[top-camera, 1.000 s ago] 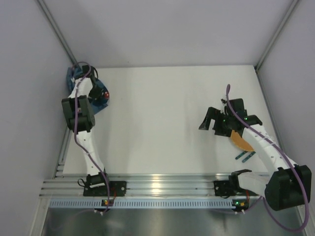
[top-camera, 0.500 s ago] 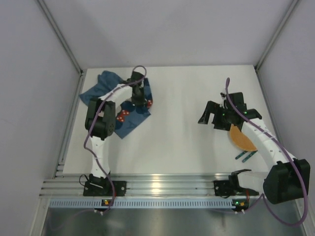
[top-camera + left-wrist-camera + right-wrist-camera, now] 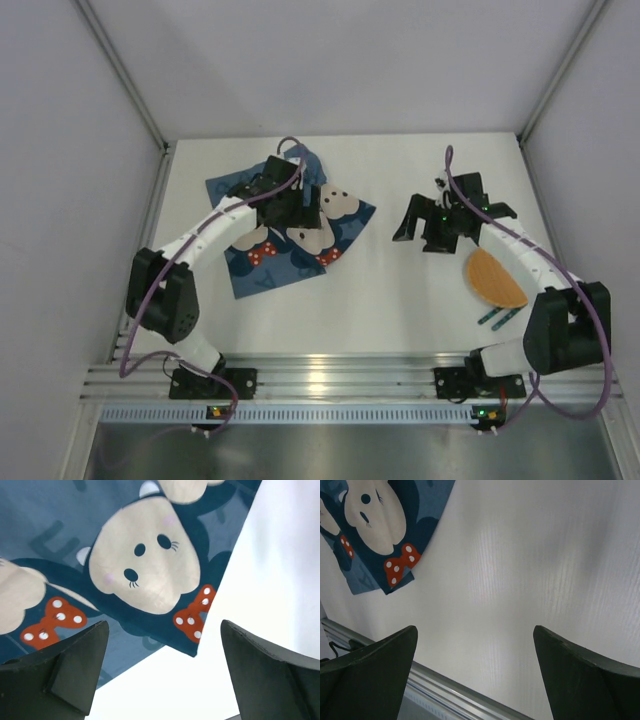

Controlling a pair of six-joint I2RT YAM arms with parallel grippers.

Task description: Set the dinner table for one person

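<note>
The dinner table (image 3: 390, 300) fills the overhead view, a white top with its ribbed rail (image 3: 320, 380) along the 6 o'clock edge, and both arms reach out over it. The left gripper (image 3: 163, 630) hangs above the blue bear-print placemat (image 3: 255, 260), jaws wide apart with nothing between them. The cloth lies on the table's left half, edges askew to the rail (its far side looks rumpled under the arm). The right gripper (image 3: 474, 635) hovers over bare tabletop, jaws also spread and empty.

The next move likely turns on the placemat. The orange plate (image 3: 493, 278) lies at about 4 o'clock from the right gripper, near it and partly hidden by that arm's forearm, with a pair of blue-green utensils (image 3: 497, 317) just beside it at 6 o'clock. From the placemat the plate sits out toward 4 o'clock, well apart. The right arm is plainly the nearer one to the plate, and a later carry would run toward 9 o'clock.
</note>
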